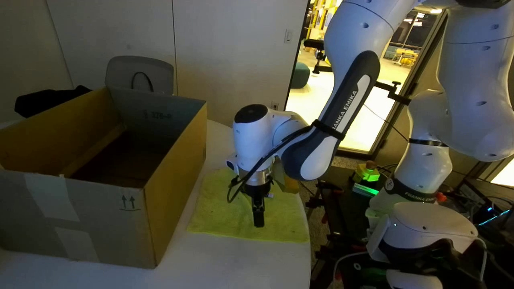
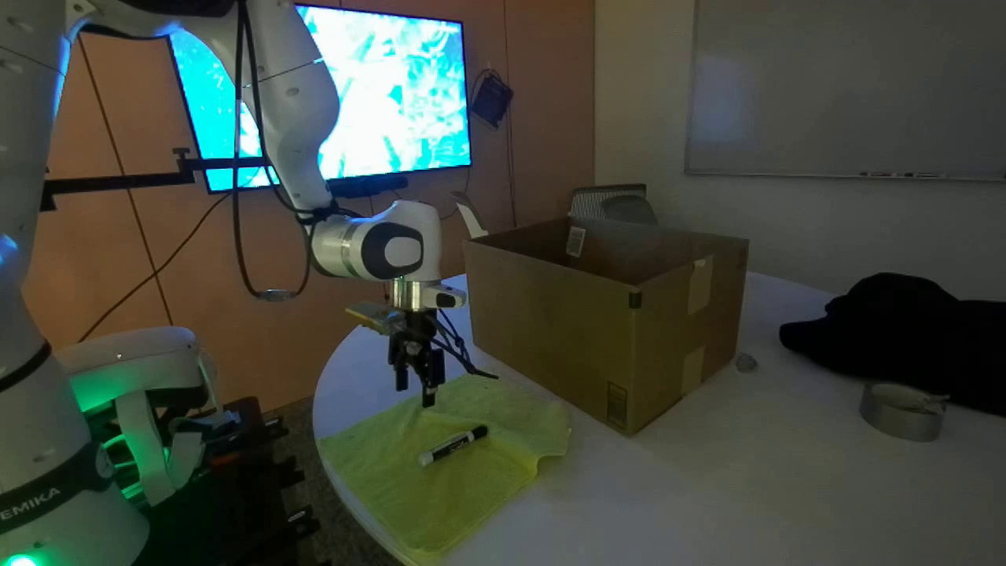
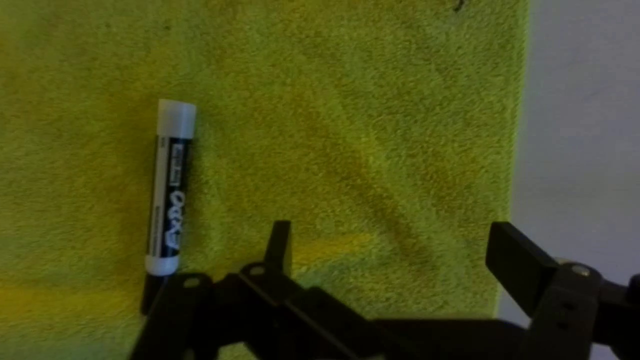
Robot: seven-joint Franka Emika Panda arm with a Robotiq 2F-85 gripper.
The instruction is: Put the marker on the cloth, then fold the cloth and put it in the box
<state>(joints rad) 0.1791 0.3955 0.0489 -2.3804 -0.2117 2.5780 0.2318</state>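
The yellow-green cloth lies spread, slightly wrinkled, on the white table; it also shows in an exterior view and in the wrist view. The black-and-white marker lies on the cloth; in the wrist view the marker is left of the jaws, its black cap partly behind the left finger. The open brown cardboard box stands beside the cloth, also in an exterior view. My gripper points down above the cloth, open with nothing between its fingers; it shows in both exterior views.
A grey tape roll, a small crumpled grey lump and a black fabric heap lie on the table beyond the box. A grey chair stands behind it. The table's curved edge runs close along the cloth.
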